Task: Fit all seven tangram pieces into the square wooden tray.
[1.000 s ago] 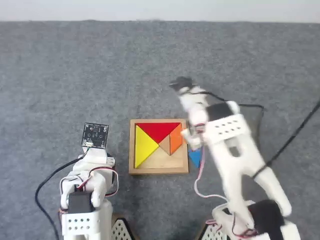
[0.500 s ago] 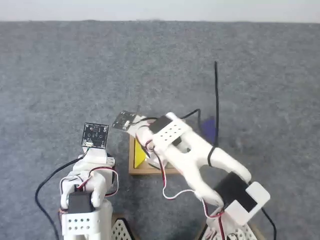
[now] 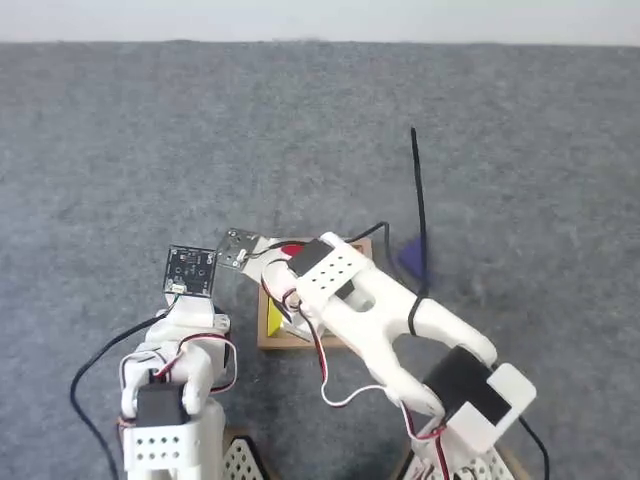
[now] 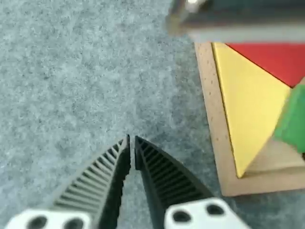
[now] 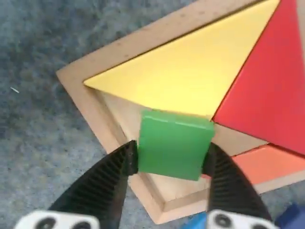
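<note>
Now the right gripper [image 5: 171, 155] pinches a green square piece [image 5: 174, 150] over the wooden tray [image 3: 285, 343], centre of the high view, beside its yellow triangle [image 5: 190, 71]. The left gripper [image 4: 132, 143], pressed together, hangs over grey carpet [image 4: 71, 71] near the tray.

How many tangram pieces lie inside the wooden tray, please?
4: yellow triangle along one wall, red triangle beside it, orange piece by the red, small tan triangle between those two. The right gripper holds the green square; more may be hidden.
</note>
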Motion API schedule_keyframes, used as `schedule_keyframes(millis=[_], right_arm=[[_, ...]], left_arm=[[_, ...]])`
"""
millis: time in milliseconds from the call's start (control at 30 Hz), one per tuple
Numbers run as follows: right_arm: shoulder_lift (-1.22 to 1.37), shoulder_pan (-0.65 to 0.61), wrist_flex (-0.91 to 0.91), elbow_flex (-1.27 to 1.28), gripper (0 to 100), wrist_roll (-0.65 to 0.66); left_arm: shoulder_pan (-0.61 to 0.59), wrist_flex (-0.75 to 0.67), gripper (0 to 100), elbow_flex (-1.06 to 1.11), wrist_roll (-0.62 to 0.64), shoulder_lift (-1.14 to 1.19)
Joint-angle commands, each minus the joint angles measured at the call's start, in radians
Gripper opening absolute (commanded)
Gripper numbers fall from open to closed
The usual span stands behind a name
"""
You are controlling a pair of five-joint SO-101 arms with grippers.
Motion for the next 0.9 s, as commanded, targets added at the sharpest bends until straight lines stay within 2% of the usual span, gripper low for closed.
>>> schedule_keyframes(millis=[0, 300, 533, 633, 700, 867], right_arm=[[-0.004, -0.005, -0.01, -0.037, 29.9, 0.012], [-0.013, 0.015, -0.007, -0.038, 30.0, 0.011], [-0.077, 0.214, -0.007, -0.028, 30.0, -0.005], [-0.134, 0.263, -0.027, 0.015, 29.9, -0.11], [-0.16, 0.263, -0.065, 0.068, 29.9, -0.15], [-0.173, 0.182, -0.116, 0.123, 29.9, -0.141]], left_arm=[[0.005, 0.003, 2, -0.01, -0.002, -0.015], [0.005, 0.003, 2, -0.01, -0.002, -0.015], [0.005, 0.003, 2, -0.01, -0.002, -0.015], [0.005, 0.003, 2, -0.01, -0.002, -0.015], [0.005, 0.003, 2, -0.01, -0.002, -0.015], [0.005, 0.003, 2, -0.01, -0.002, -0.015]])
